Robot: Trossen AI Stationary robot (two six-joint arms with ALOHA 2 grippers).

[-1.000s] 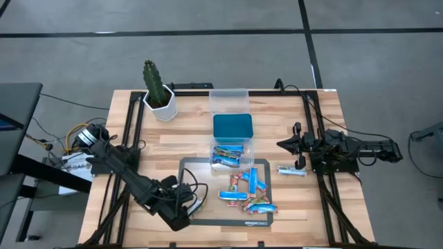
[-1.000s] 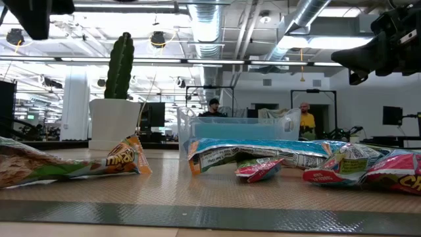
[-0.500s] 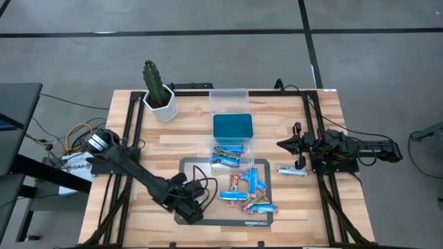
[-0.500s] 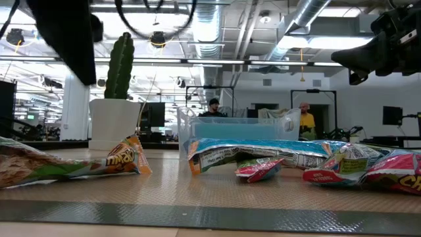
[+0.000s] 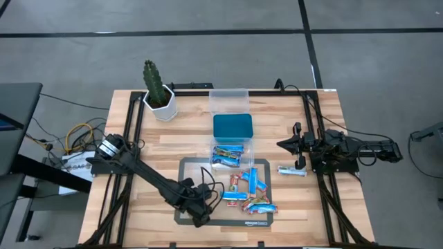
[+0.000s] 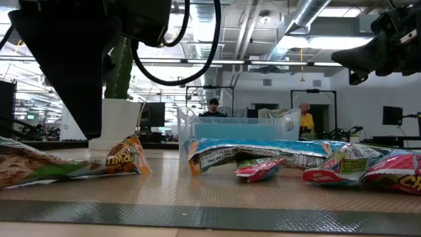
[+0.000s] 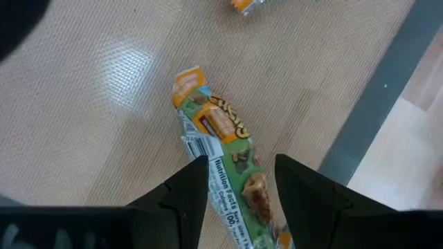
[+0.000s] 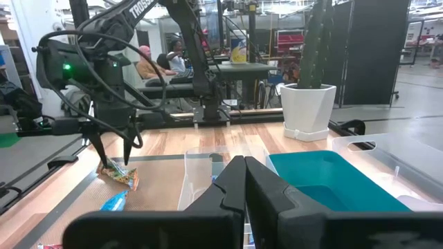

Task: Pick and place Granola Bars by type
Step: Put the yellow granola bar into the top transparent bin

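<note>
A green-brown granola bar with an orange end [image 7: 220, 149] lies flat on the tan, dark-edged mat [image 5: 188, 166]. My left gripper [image 7: 240, 160] hangs open just above it, one finger on either side of the bar's middle. The right wrist view shows this gripper [image 8: 112, 148] a little clear of the bar [image 8: 118, 174]. Several blue and red bars [image 5: 248, 190] lie heaped on the mat's right half. More blue bars fill a clear tub [image 5: 228, 156]. One blue bar [image 5: 292, 171] lies on the wood by my right gripper [image 5: 284, 144], which is shut and held above the table's right side.
A teal tub [image 5: 232, 126] and a clear tub [image 5: 228, 101] stand in a row behind the filled tub. A potted cactus [image 5: 158, 93] sits at the far left corner. People stand in the room beyond the table [image 6: 214, 105].
My left gripper has moved toward the table's right, from the mat's near left corner inward over the mat, and now stands over the green-brown bar. My right arm has kept still.
</note>
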